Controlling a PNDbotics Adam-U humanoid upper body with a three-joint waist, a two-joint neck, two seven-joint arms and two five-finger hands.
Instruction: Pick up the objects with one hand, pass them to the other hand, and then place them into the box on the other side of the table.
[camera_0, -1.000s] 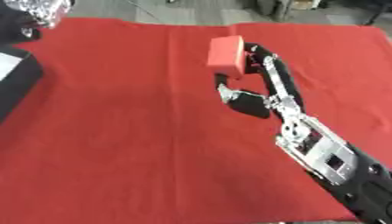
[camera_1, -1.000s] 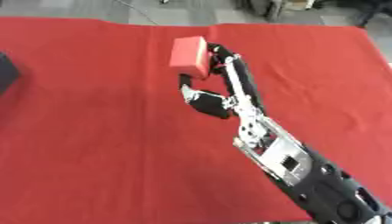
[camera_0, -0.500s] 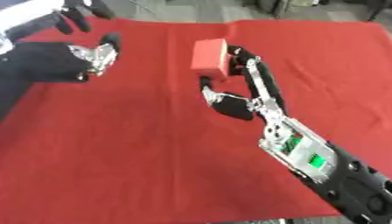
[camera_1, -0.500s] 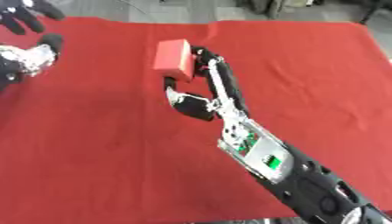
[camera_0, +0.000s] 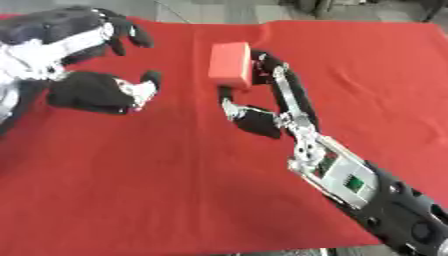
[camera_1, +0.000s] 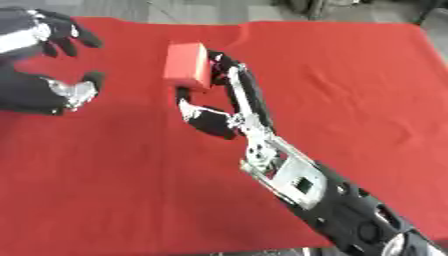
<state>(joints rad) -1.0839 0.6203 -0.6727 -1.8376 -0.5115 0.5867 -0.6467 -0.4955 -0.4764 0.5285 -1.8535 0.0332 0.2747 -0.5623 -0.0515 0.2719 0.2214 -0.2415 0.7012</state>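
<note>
The left hand (camera_0: 87, 75) has swung in from ten o'clock, fingers and thumb spread, facing the red block (camera_0: 230, 65). The right hand (camera_0: 262, 107) pinches that block above the red-covered counter (camera_0: 131, 190), carried leftward; the handover looks imminent.

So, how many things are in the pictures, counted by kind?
Red blocks: 1, red block, held in the right hand.
Robot hands: 2, right hand and open left hand.
Red cloths: 1, red cloth.
Total: 4.
</note>
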